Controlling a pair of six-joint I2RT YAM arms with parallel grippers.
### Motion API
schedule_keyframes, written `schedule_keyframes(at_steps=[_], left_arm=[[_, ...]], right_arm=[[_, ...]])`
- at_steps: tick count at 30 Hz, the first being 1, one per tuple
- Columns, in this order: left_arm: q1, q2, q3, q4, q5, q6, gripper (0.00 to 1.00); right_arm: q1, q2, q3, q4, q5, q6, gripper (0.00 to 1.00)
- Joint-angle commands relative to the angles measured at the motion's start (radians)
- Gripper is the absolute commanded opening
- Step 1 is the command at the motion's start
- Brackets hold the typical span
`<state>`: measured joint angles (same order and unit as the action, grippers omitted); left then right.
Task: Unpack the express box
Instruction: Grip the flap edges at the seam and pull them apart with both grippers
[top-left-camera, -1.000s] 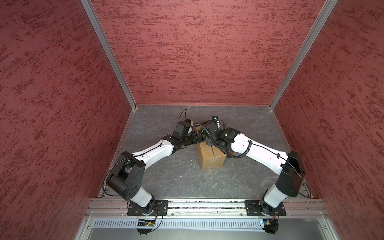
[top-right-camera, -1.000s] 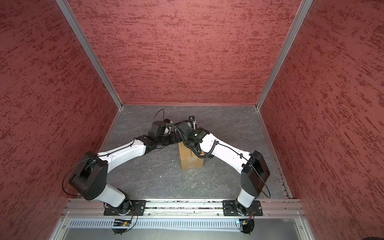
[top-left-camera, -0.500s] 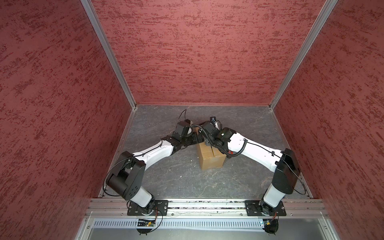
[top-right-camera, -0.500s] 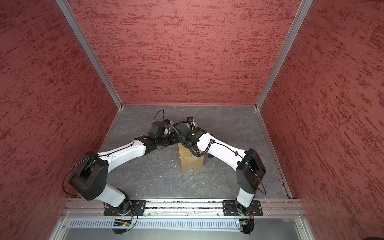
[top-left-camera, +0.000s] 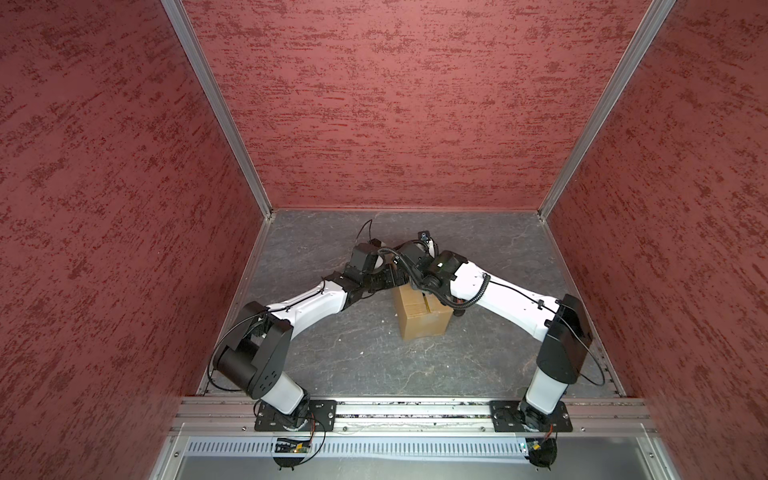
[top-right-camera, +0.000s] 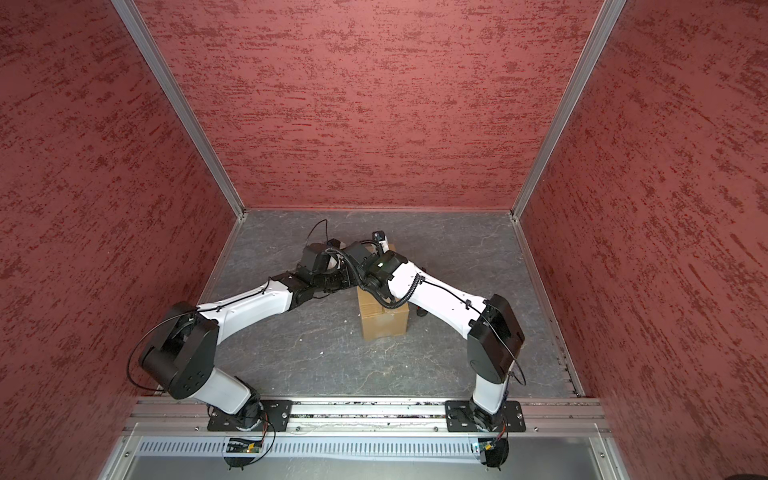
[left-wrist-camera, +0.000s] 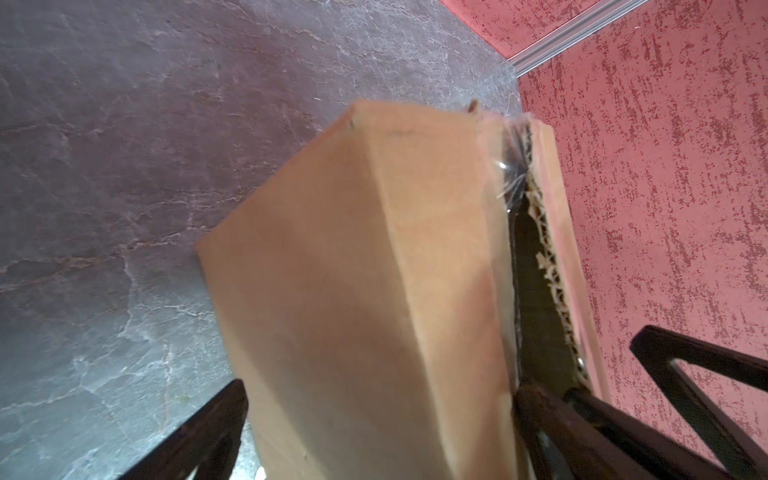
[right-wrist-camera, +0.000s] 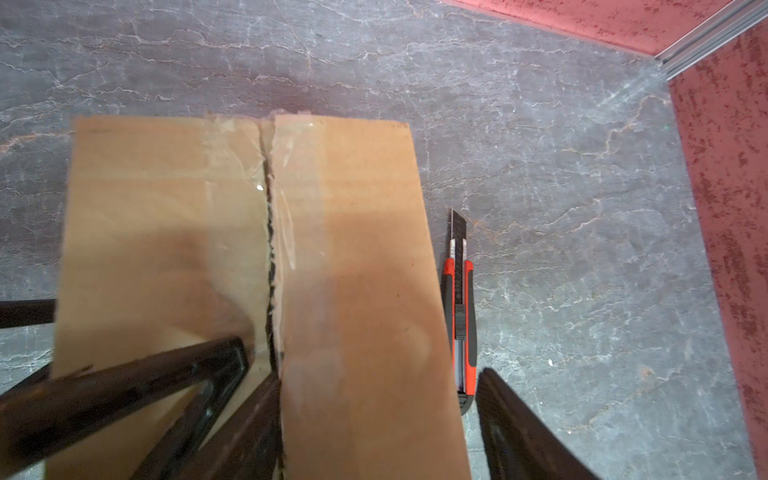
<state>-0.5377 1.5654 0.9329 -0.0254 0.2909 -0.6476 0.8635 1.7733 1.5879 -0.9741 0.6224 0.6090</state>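
Observation:
The express box (top-left-camera: 422, 320) (top-right-camera: 382, 324), a plain brown carton, stands mid-floor with both arms meeting over its far end. Its taped centre seam (right-wrist-camera: 269, 232) is slit and gapes a little, showing a dark inside in the left wrist view. My left gripper (left-wrist-camera: 380, 388) is open and straddles one top flap of the box (left-wrist-camera: 353, 270), with one finger in the seam and the other at the outer side. My right gripper (right-wrist-camera: 378, 378) is open astride the other flap (right-wrist-camera: 357, 249), its inner finger in the seam and its outer finger off the box's side. In both top views the wrists hide the fingers.
A red-and-black utility knife (right-wrist-camera: 459, 311) lies on the grey floor (right-wrist-camera: 582, 208) close along the box's side, blade out, just ahead of my right gripper's outer finger; a red bit of the knife (top-right-camera: 419, 311) shows beside the box. Red walls (top-left-camera: 395, 104) enclose the floor on three sides.
My right arm has shifted slightly left and farther over the box. The left arm and the box have hardly moved.

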Motion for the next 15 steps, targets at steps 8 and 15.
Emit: schedule_keyframes(at_steps=[8,15], left_arm=[[0.01,0.039,-0.048,-0.079,-0.029,0.005,1.0],[0.015,0.033,-0.049,-0.079,-0.027,0.006,1.0]], right_arm=[[0.002,0.016,0.089,-0.12,0.119,-0.01,0.74],[-0.01,-0.018,0.076,-0.128,0.131,-0.007,0.74]])
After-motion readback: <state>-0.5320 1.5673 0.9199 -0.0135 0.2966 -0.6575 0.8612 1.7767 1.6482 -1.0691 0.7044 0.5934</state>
